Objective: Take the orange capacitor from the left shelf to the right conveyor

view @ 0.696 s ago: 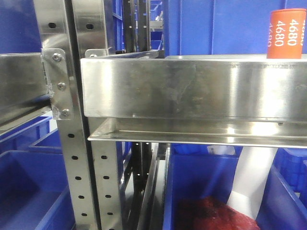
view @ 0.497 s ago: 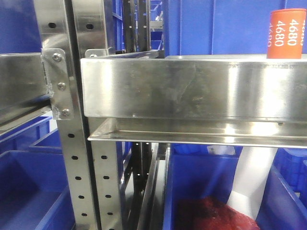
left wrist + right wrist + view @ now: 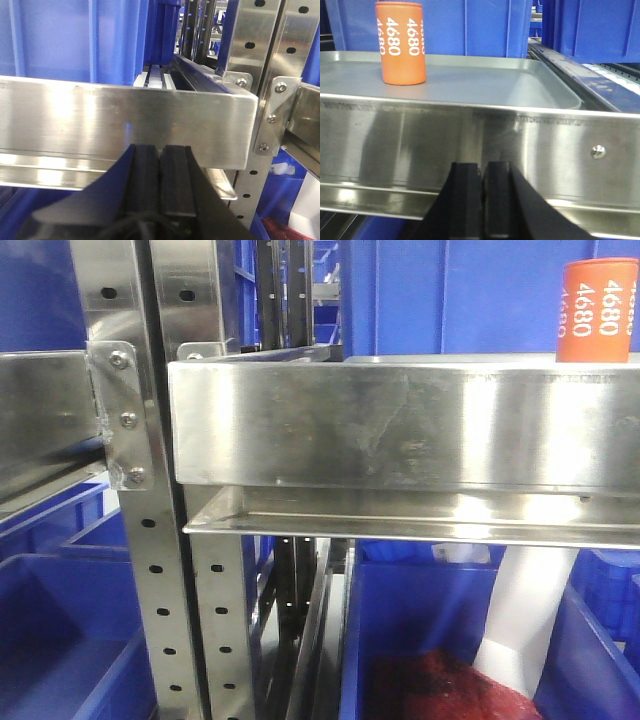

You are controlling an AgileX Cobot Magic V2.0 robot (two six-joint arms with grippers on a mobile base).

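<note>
Upright orange capacitor [image 3: 400, 44] on brushed steel right shelf [image 3: 470, 135], blue bins [image 3: 485, 25] behind.

A storeroom or warehouse: steel shelf [image 3: 400, 430] on perforated posts [image 3: 150, 580], with blue bins [image 3: 60, 640] all around.

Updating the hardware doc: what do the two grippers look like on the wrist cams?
Both look alike. The left gripper has two matte black, flat-faced rectangular fingers rising from a black body that flares out wedge-like toward the camera. The right gripper shows the same black fingers and flared body. No markings show on either.
</note>
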